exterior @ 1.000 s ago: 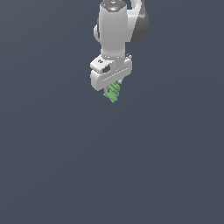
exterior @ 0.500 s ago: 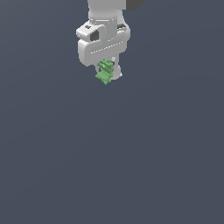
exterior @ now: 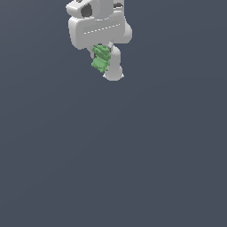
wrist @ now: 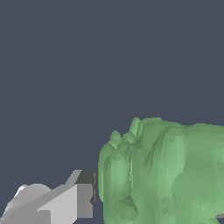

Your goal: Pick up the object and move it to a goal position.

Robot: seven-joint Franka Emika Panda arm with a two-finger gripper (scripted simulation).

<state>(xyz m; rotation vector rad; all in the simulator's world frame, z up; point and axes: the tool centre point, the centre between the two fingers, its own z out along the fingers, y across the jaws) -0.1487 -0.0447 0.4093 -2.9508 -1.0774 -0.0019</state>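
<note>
The object is a small bright green, bumpy blocky piece. In the exterior view it hangs just under the white gripper head, near the top of the picture. My gripper is shut on it, with a finger showing on each side of it. In the wrist view the object looms large and close, pressed against a grey-tipped finger. The object is held high above the plain dark floor.
Only my white base and the flat dark grey-blue floor show around and below the gripper. No goal marker shows in either view.
The gripper has risen and drifted a little toward the exterior view's left, carrying the green object. The gripper head has also turned, showing a broader face.
</note>
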